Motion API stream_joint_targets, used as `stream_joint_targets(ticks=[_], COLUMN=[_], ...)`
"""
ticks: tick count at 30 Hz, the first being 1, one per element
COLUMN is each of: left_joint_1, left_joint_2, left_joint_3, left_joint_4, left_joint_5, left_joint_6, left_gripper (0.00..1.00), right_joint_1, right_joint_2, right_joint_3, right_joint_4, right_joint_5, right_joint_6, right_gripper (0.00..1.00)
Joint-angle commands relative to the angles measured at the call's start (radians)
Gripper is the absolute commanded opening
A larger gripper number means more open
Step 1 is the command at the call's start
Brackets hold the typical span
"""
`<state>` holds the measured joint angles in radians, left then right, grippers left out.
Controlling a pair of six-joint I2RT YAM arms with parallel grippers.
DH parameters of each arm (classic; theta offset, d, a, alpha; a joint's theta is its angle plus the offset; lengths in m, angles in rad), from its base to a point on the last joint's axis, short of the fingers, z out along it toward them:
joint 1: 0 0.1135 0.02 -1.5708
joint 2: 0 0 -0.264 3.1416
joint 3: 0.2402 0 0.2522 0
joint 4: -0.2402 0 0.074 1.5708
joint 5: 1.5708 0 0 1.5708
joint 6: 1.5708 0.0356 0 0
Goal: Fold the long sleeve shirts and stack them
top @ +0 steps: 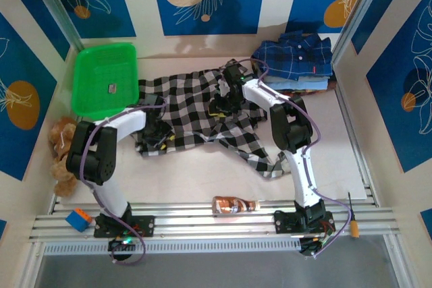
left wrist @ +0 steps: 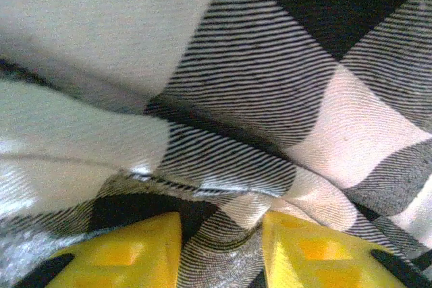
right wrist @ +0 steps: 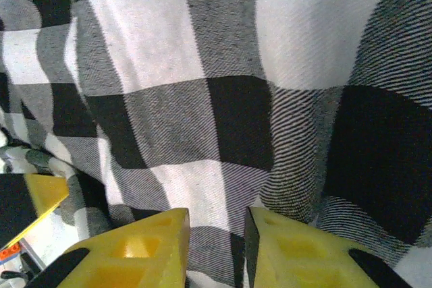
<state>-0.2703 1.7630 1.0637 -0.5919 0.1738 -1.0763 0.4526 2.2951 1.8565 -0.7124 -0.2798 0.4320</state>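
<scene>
The black-and-white checked shirt [top: 196, 109] lies spread and rumpled across the middle of the table, one sleeve trailing toward the front right. My left gripper [top: 156, 133] presses onto its left edge. In the left wrist view, a bunched fold of the shirt [left wrist: 270, 85] sits in my still-closing left gripper [left wrist: 221, 247], between the yellow fingers. My right gripper [top: 223, 102] is down on the shirt's upper middle. In the right wrist view, my right gripper [right wrist: 216, 247] has its fingers close together with the cloth [right wrist: 169, 65] running between them. Folded plaid shirts [top: 293, 59], navy on top, are stacked at the back right.
A green basket [top: 104, 79] stands at the back left, and a brown plush toy [top: 62, 153] lies by the left wall. Along the front rail are a brown bottle [top: 236, 204], a blue-and-orange block [top: 79, 219] and an orange-handled tool [top: 353, 224].
</scene>
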Motion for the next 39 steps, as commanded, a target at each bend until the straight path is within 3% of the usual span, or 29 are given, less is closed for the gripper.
stream_joint_targets(ticks=[1,6,11,17,20,24,29,31,34,39], left_joint_1=[-0.01,-0.022,-0.065,-0.251,-0.355,-0.464,-0.473,-0.438,-0.344,-0.179], left_joint_2=[-0.026,-0.157,-0.34,-0.546,-0.637,-0.798,-0.977,-0.934,-0.756,-0.472], left_joint_3=[-0.011,-0.13,-0.266,-0.352,-0.428,-0.494,-0.404,-0.331,-0.207,-0.07], left_joint_4=[-0.041,-0.062,-0.067,-0.127,-0.183,-0.365,-0.434,-0.412,-0.336,-0.131], left_joint_5=[-0.012,-0.033,-0.066,-0.153,-0.161,-0.219,-0.352,-0.374,-0.314,-0.188], left_joint_6=[0.033,0.055,0.055,-0.023,-0.143,-0.308,-0.356,-0.303,-0.148,0.032], left_gripper=[0.24,0.09,0.05,0.04,0.04,0.26,0.6,0.67,0.74,0.75], right_joint_1=[0.003,-0.025,-0.044,-0.049,-0.05,-0.049,-0.046,-0.04,-0.021,0.044], right_joint_2=[0.02,0.042,0.058,0.076,0.076,0.072,0.005,-0.053,-0.144,-0.198], right_joint_3=[-0.011,-0.008,-0.009,-0.003,0.002,0.0,-0.054,-0.09,-0.141,-0.154], right_joint_4=[-0.007,-0.029,-0.037,-0.051,-0.059,-0.074,-0.042,-0.034,-0.02,-0.043], right_joint_5=[0.024,0.059,0.072,0.087,0.095,0.105,0.095,0.095,0.075,0.006], right_joint_6=[0.024,0.103,0.14,0.17,0.172,0.165,0.137,0.095,0.029,-0.069], right_gripper=[0.27,0.24,0.24,0.24,0.24,0.24,0.27,0.29,0.32,0.34])
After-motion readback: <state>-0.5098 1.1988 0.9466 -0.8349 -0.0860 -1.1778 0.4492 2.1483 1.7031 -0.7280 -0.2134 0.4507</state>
